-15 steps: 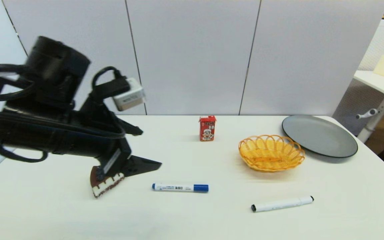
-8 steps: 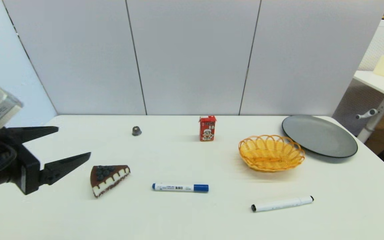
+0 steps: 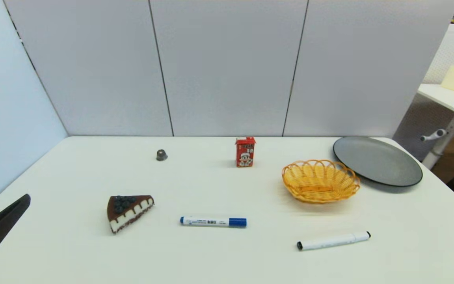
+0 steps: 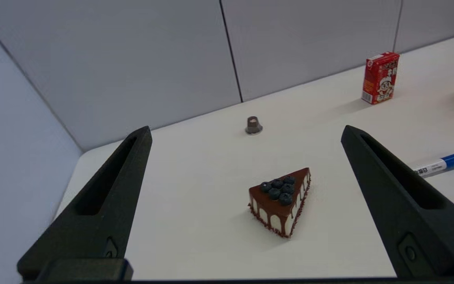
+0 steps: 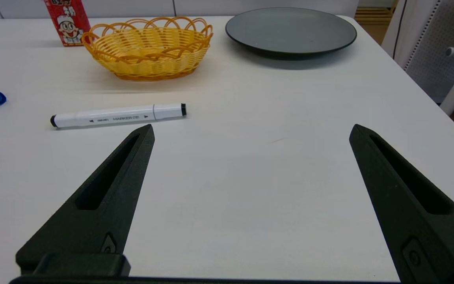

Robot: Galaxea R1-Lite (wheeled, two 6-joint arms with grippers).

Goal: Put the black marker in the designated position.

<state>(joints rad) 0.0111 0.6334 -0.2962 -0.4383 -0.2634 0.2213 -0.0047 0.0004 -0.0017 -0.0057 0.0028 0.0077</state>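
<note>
The black marker (image 3: 333,241) is a slim white pen with a black end, lying flat near the table's front right. In the right wrist view the black marker (image 5: 116,116) lies just beyond my right gripper (image 5: 251,126) and a little to its left. That gripper is open and holds nothing. It does not show in the head view. My left gripper (image 4: 246,130) is open and empty at the table's front left corner, facing the cake slice. Only one of its fingers (image 3: 2,225) shows in the head view.
A blue-capped marker (image 3: 213,221) lies at front centre, with a chocolate cake slice (image 3: 129,212) to its left. Behind them are a small grey cap-like object (image 3: 161,155), a red drink carton (image 3: 245,152), an orange wicker basket (image 3: 320,180) and a dark plate (image 3: 377,160).
My left arm has pulled back from over the cake slice to the front left corner, leaving most of the head view. This uncovered the cake and the small grey object. Nothing on the table moved.
</note>
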